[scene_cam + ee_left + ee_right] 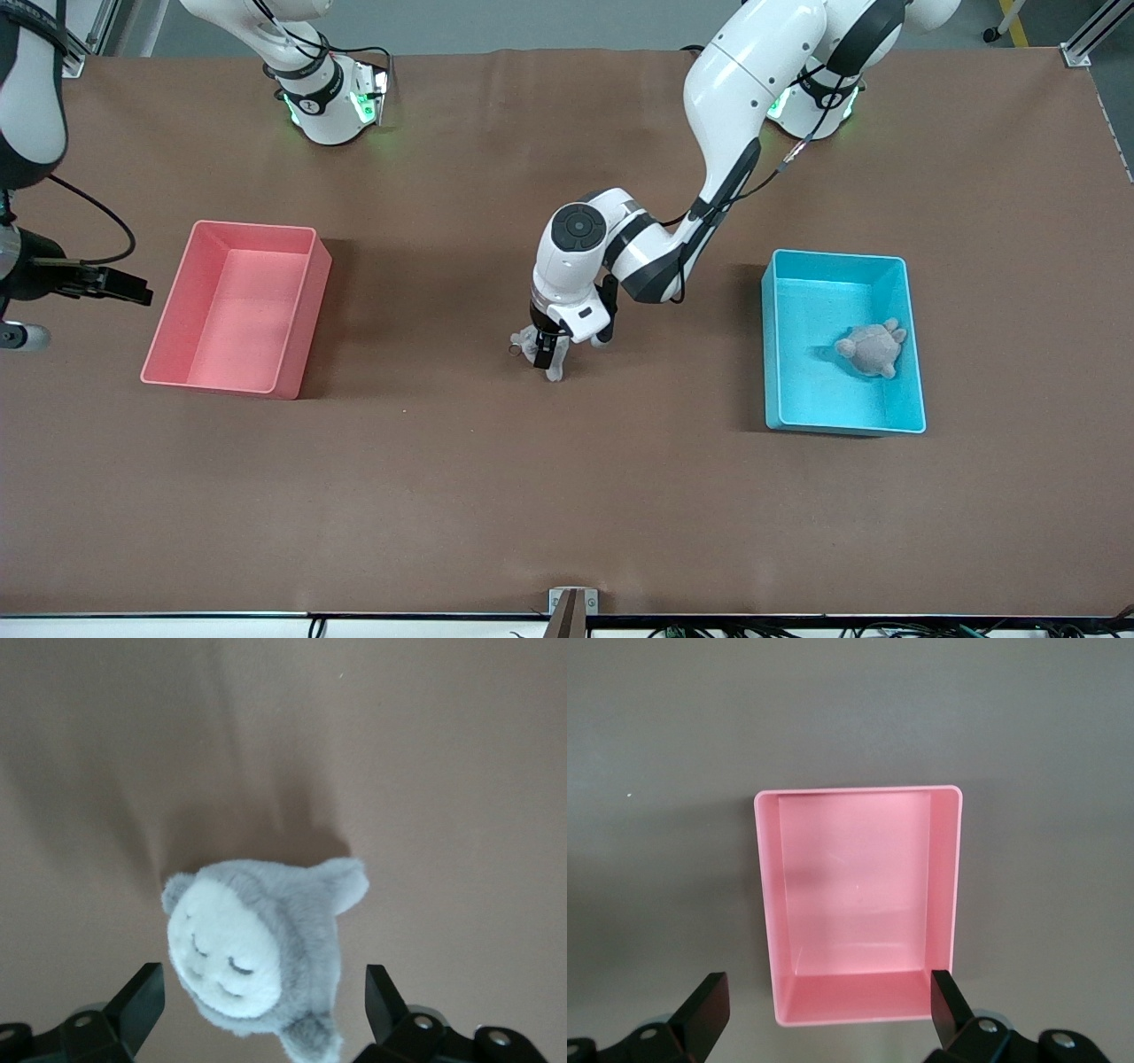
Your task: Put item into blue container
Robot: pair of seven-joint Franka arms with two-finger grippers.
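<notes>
A brown worktop (pixel 567 496) carried two open bins, with the arms' bases at its upper edge in the front view. The left gripper (pixel 549 350) was low over the middle of the worktop, and its jaws stood apart with a grey plush toy (pixel 257 957) between them. In the left wrist view the toy lay on the worktop with its white sleeping face turned up, and neither finger touched it. The blue container (pixel 912 337) stood well apart from these jaws, toward the left arm's end of the worktop, and a second grey plush toy (pixel 873 347) lay inside it. The right gripper (pixel 124 285) hung in the air at the right arm's end, its jaws also apart and holding nothing. The pink bin (pixel 858 904) stood under these jaws, with nothing inside.
</notes>
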